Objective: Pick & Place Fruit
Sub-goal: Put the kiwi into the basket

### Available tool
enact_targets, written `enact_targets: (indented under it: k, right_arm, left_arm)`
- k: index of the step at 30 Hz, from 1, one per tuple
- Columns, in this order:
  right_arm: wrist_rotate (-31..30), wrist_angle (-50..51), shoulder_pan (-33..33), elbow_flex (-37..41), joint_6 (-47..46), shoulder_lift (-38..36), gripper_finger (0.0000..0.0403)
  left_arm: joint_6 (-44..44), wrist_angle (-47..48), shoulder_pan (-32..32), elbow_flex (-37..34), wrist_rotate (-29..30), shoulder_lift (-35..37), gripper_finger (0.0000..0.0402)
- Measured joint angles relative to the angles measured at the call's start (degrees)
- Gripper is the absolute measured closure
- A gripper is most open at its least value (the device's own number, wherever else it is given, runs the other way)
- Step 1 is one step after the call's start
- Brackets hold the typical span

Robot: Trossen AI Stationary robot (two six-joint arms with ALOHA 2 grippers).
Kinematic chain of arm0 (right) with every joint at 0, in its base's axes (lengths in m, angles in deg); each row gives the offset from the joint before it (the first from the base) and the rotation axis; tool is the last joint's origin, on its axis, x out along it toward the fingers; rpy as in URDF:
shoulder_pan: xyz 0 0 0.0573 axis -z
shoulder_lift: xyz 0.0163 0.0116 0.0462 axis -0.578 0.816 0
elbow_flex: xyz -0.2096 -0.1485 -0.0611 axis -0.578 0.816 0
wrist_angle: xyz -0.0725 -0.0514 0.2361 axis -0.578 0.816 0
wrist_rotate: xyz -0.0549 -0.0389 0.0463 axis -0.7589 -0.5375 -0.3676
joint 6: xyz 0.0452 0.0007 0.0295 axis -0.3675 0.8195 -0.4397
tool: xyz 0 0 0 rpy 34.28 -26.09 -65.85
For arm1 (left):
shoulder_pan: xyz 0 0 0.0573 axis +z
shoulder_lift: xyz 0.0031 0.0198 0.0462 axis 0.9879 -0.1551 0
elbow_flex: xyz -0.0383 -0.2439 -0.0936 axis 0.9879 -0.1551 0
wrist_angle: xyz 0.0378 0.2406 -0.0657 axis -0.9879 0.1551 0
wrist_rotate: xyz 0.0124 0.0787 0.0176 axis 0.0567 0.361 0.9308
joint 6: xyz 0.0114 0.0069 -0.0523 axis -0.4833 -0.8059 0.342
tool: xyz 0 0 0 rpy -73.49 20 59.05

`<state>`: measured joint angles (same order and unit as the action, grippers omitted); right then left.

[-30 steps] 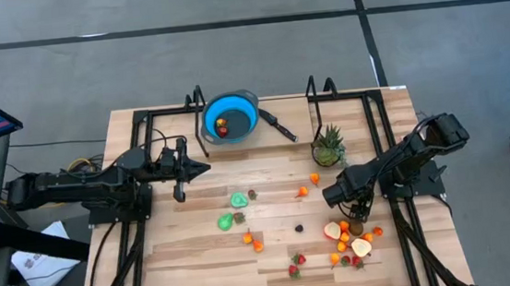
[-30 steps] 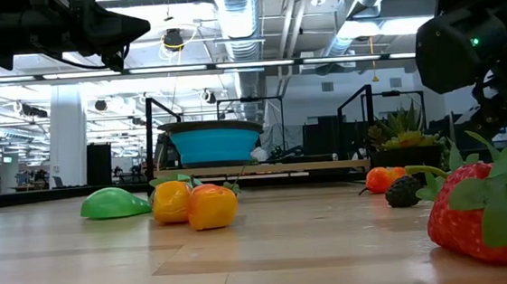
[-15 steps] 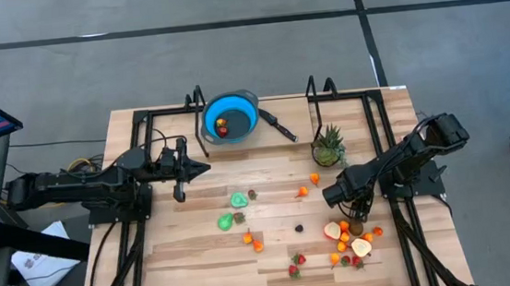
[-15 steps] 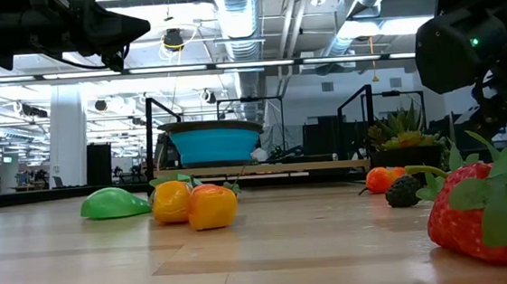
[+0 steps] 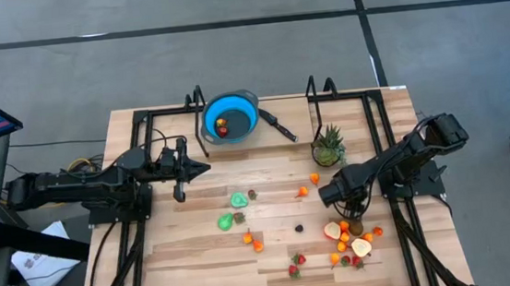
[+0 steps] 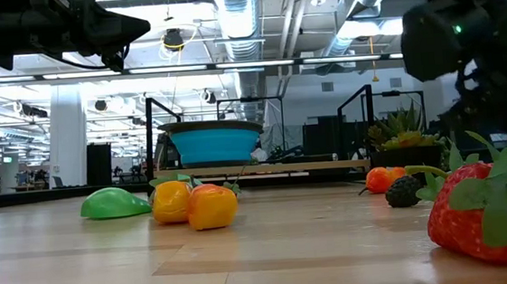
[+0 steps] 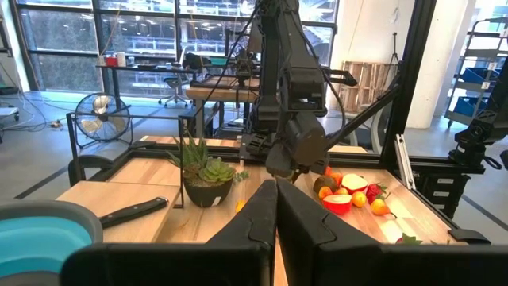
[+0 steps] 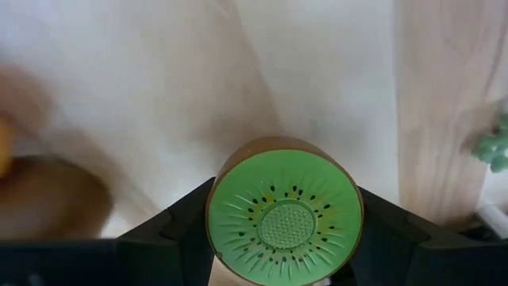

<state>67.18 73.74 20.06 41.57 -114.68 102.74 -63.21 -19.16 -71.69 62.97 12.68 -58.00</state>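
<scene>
My right gripper points steeply down over the table's right part and is shut on a kiwi half, brown-skinned with a green cut face. Just nearer the front edge lies a cluster of fruit: peach halves, orange pieces and strawberries. A green lime, a green pear, orange pieces and strawberries lie mid-table. My left gripper hovers shut and level at the left, holding nothing. My right gripper pinches the kiwi half by its brown rim, one finger on each of two opposite sides. The fingers come from above, pointing steeply down. The green cut face looks up at the wrist; whether the underside is off the wood I cannot tell.
A blue bowl with a grey handle stands at the far middle with small fruit inside. A spiky green potted plant stands just beyond my right gripper. Black frame rails run along both table sides.
My right gripper has shifted a little toward the table's left, away from the fruit cluster. The loose fruit on the table has stayed where it was.
</scene>
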Motion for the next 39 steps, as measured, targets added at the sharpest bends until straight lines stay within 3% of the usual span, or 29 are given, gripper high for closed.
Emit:
enact_targets:
  k: [8, 16, 26, 39]
  right_arm:
    - [-1.1, -1.0, 0.9, -7.4, 1.5, 0.0, 0.0191]
    - [-5.6, -9.0, 4.2, -18.0, 7.0, -0.1, 0.0190]
    - [-12.2, -28.4, 9.5, -27.3, 18.6, -0.1, 0.0190]
    - [-22.8, -54.9, 16.2, -28.1, 27.6, 3.5, 0.0189]
  left_arm:
    - [0.0, 0.0, 0.0, 0.0, 0.0, 0.0, 0.0399]
    - [0.0, 0.0, 0.0, 0.0, 0.0, 0.0, 0.0399]
    - [-0.1, 0.0, 0.0, 0.0, 0.0, 0.0, 0.0399]
    - [-0.6, 0.0, 0.0, 0.0, 0.0, 0.0, 0.0399]
